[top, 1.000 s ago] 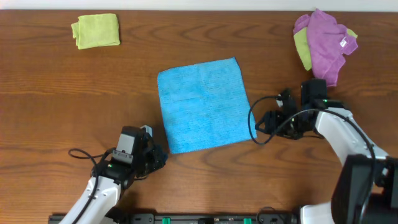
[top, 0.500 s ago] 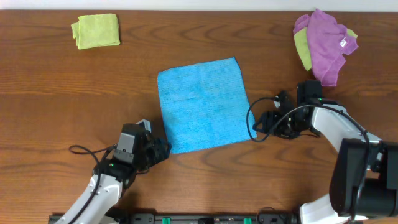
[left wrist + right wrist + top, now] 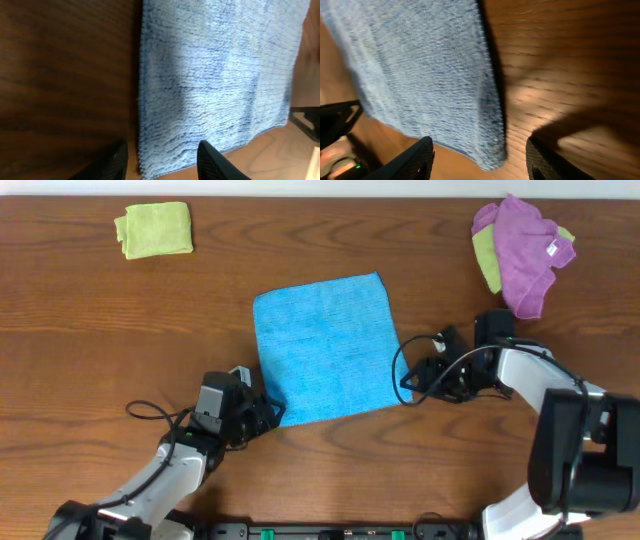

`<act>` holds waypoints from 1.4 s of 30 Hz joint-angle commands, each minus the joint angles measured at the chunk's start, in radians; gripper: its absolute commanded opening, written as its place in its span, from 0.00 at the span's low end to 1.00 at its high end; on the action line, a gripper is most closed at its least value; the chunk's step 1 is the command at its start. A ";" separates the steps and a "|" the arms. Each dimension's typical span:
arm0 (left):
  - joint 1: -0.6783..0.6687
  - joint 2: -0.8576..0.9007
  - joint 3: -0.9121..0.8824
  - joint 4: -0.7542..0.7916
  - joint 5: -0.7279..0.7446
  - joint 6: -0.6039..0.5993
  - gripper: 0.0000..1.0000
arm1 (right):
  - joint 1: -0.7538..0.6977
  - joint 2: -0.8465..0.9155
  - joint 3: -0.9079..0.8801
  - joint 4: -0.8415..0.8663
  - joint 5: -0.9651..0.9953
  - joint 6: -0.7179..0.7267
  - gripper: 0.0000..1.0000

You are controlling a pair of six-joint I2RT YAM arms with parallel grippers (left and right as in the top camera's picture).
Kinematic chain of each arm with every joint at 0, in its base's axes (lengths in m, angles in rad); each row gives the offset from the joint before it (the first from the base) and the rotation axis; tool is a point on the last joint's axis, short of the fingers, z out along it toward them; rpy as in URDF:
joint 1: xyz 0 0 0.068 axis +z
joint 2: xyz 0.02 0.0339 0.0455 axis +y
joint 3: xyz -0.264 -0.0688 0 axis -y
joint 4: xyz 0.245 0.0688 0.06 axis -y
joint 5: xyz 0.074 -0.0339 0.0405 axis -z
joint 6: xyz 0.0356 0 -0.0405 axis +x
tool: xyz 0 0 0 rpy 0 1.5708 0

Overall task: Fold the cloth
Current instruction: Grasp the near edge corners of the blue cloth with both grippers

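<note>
The sky-blue cloth (image 3: 325,348) lies flat and spread out in the middle of the table. My left gripper (image 3: 270,416) is open at the cloth's near-left corner; in the left wrist view its fingers (image 3: 162,162) straddle that corner of the cloth (image 3: 215,75). My right gripper (image 3: 410,383) is open at the cloth's near-right corner; in the right wrist view its fingers (image 3: 480,160) straddle that corner of the cloth (image 3: 420,65). Neither holds anything.
A folded lime-green cloth (image 3: 154,229) lies at the far left. A purple cloth (image 3: 527,245) is heaped over another lime-green cloth (image 3: 488,258) at the far right. The table is dark wood.
Both grippers have moved inward to the cloth's near corners: the left one right and forward, the right one slightly left. The cloth has not moved.
</note>
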 commanded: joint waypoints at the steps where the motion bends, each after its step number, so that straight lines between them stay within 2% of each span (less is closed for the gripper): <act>1: 0.002 0.041 -0.005 0.002 0.008 -0.016 0.47 | 0.018 0.061 -0.008 0.011 -0.008 0.003 0.59; 15: 0.002 0.064 -0.005 0.025 0.027 -0.016 0.45 | 0.075 0.081 -0.008 0.018 0.001 0.004 0.54; 19: 0.002 0.064 -0.005 0.024 0.027 -0.016 0.37 | 0.080 0.081 -0.008 0.014 0.043 0.008 0.49; 21: 0.002 0.064 -0.005 0.024 0.027 -0.016 0.32 | 0.080 0.081 -0.008 0.014 0.050 0.015 0.41; 22: 0.002 0.064 -0.005 0.024 0.027 -0.016 0.24 | 0.080 0.081 -0.008 0.014 0.051 0.015 0.37; 23: 0.002 0.064 -0.005 0.024 0.027 -0.016 0.21 | 0.080 0.081 -0.008 0.013 0.052 0.015 0.32; 25: 0.002 0.064 -0.005 0.024 0.027 -0.016 0.20 | 0.080 0.081 -0.008 0.012 0.052 0.016 0.20; 28: 0.002 0.064 -0.005 0.025 0.027 -0.016 0.06 | 0.080 0.081 -0.008 0.010 0.053 0.016 0.02; 36: 0.002 0.064 0.008 0.116 0.065 -0.015 0.05 | 0.080 0.079 0.010 -0.019 0.048 0.060 0.02; 42: 0.013 0.064 0.084 0.118 0.074 0.013 0.06 | 0.082 0.078 0.136 -0.132 0.029 0.060 0.02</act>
